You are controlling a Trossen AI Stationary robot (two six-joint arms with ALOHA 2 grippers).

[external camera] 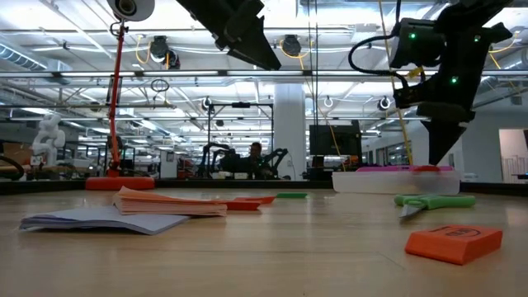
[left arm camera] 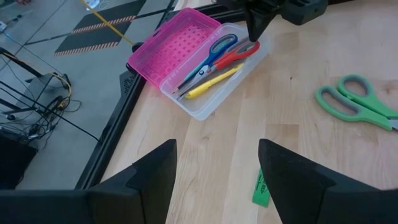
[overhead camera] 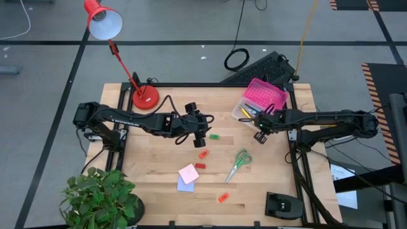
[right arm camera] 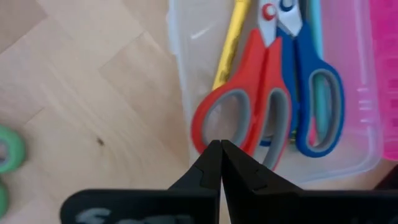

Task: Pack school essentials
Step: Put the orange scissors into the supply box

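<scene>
My right end effector (right arm camera: 221, 163): fingers together, empty, poised above the red scissors (right arm camera: 249, 99), apparently just deposited in the clear box (left arm camera: 211, 87).

My left end effector (left arm camera: 216, 168): fingers apart, idle; green scissors (overhead camera: 239, 163) unpacked.

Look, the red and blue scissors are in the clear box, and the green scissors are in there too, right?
Not quite. The red scissors and blue scissors are in the clear box, but the green scissors lie out on the table, as the high view shows.

I can read no text anywhere; the green eraser (left arm camera: 262, 188) just ahead of my left gripper (left arm camera: 217, 180) carries dark print, too blurred to make out.
</scene>
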